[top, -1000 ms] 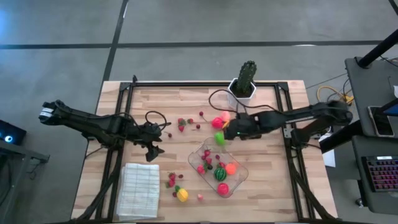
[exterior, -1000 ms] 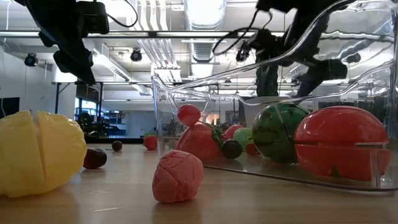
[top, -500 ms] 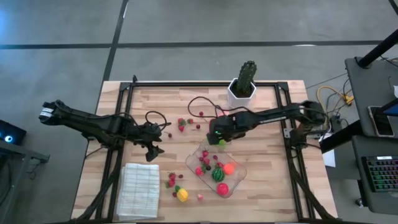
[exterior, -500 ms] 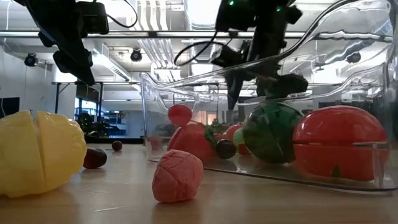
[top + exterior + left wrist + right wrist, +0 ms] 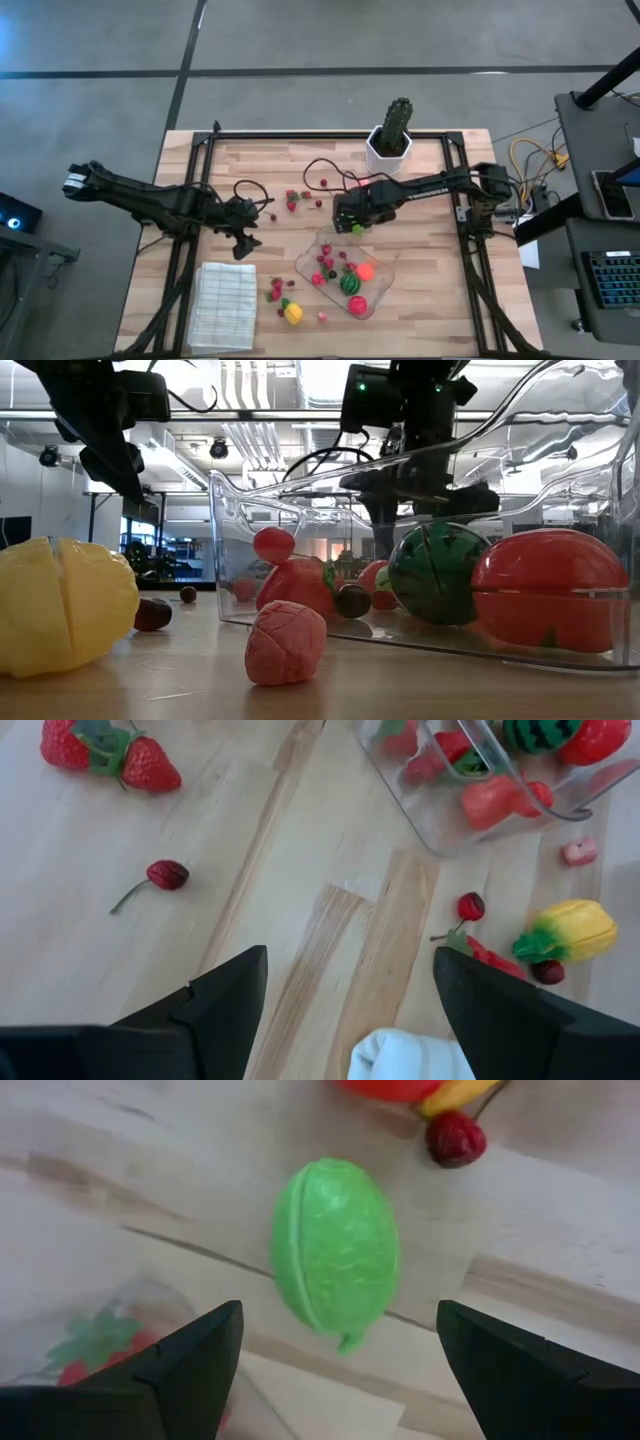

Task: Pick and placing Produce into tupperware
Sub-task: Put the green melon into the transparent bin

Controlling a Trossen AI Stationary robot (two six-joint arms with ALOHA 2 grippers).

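One clear tupperware [image 5: 345, 270] lies on the wooden bench [image 5: 440, 280], and every place below is given from it. One cactus [image 5: 397, 125] in a white pot stands well beyond its far side at the bench's back edge, and one folded white cloth [image 5: 223, 304] lies to its left near the front.

Inside the tupperware the low view shows one striped melon ball [image 5: 432, 574], one large red fruit [image 5: 543, 603], one dark berry [image 5: 352, 601] and several more red pieces; the exact number cannot be told. The high view also shows one orange piece [image 5: 366, 270] inside.

Outside it, one yellow fruit [image 5: 293, 314] and one small pink piece [image 5: 322, 317] lie just off its front left corner, with a few small red pieces [image 5: 274, 290] near them. Two strawberries [image 5: 105, 755] and two or three cherries [image 5: 322, 184] lie beyond its far left corner.

One green fruit [image 5: 335, 1243] lies on the bench just beyond the far rim. The right end effector [image 5: 349, 222] hangs over it with fingers [image 5: 190, 1370] spread wide, one on each side of the fruit and not touching it.

The left end effector [image 5: 248, 240] hovers well to the left of the tupperware, fingers [image 5: 215, 1005] spread and holding nothing, above bare wood with one cherry [image 5: 165, 874] near.
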